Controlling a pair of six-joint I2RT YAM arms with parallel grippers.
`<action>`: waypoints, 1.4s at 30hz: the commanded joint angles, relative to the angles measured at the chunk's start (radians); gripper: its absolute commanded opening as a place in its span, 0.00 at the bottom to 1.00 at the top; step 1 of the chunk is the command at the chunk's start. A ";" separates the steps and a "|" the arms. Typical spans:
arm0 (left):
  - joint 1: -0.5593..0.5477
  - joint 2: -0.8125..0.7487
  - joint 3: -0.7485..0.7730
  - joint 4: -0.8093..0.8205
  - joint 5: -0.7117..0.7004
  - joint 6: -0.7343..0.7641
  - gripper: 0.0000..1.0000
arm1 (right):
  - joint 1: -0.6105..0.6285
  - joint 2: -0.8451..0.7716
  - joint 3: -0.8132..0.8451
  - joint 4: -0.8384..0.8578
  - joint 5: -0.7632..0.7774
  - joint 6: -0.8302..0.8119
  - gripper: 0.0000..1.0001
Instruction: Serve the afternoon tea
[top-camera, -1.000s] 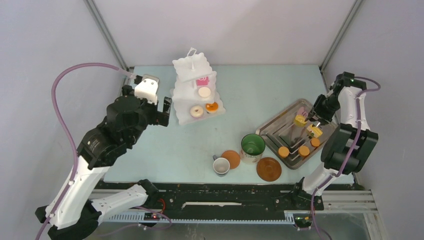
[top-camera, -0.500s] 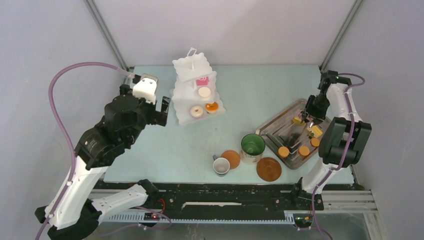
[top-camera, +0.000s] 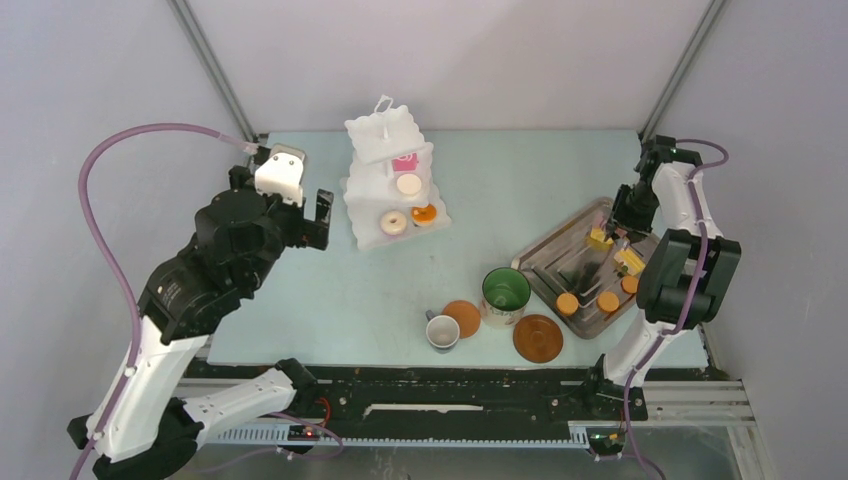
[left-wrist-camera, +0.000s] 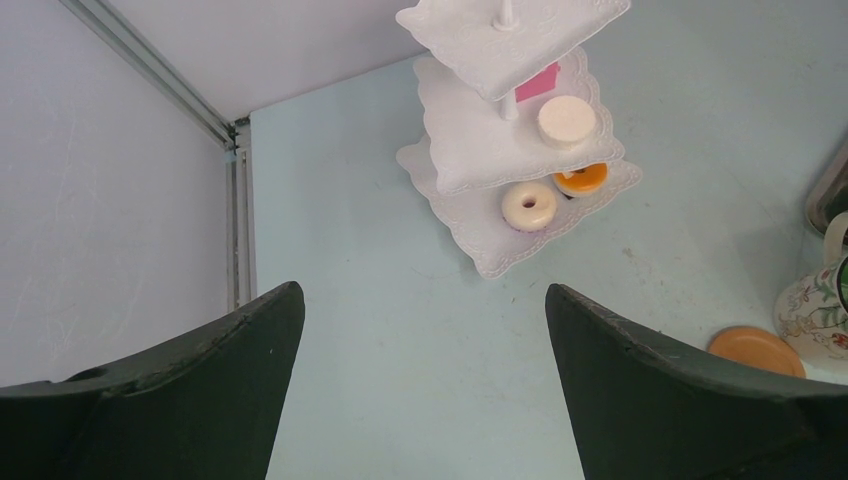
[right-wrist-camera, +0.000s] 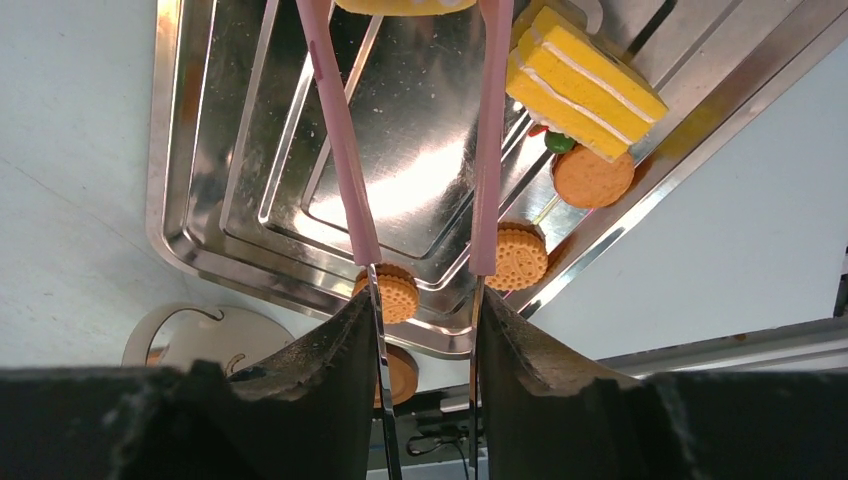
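Observation:
My right gripper (right-wrist-camera: 425, 300) is shut on thin pink tongs (right-wrist-camera: 338, 140). The tongs are open around a yellow wedge (top-camera: 599, 240) over the metal tray's (top-camera: 553, 247) far part; only its lower edge shows at the top of the right wrist view. A second yellow wedge (right-wrist-camera: 583, 85) and three orange rounds (right-wrist-camera: 518, 256) lie on the tray. The white three-tier stand (top-camera: 372, 136) carries a pink cake (top-camera: 405, 162), a white round, a doughnut (top-camera: 393, 222) and an orange round (top-camera: 424, 213). My left gripper (left-wrist-camera: 420, 300) hangs open and empty just left of the stand.
A green-lined mug (top-camera: 505, 292), a white cup (top-camera: 442, 332), a brown saucer (top-camera: 538, 338) and a small orange disc (top-camera: 462, 318) sit near the front edge between stand and tray. The enclosure walls and corner posts stand close behind both arms.
My right arm has dipped and turned slightly, keeping the tongs over the tray. My left arm has drawn slightly left, away from the stand.

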 joint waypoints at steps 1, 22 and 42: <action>0.000 -0.001 0.038 -0.001 -0.024 0.011 0.98 | 0.007 0.004 0.028 0.022 -0.005 -0.007 0.38; -0.004 -0.028 0.095 0.012 -0.001 -0.082 0.98 | 0.055 -0.334 0.023 0.134 -0.299 0.017 0.07; -0.004 -0.078 0.116 -0.003 -0.036 -0.136 0.98 | 0.892 -0.036 0.239 0.561 -0.421 0.236 0.02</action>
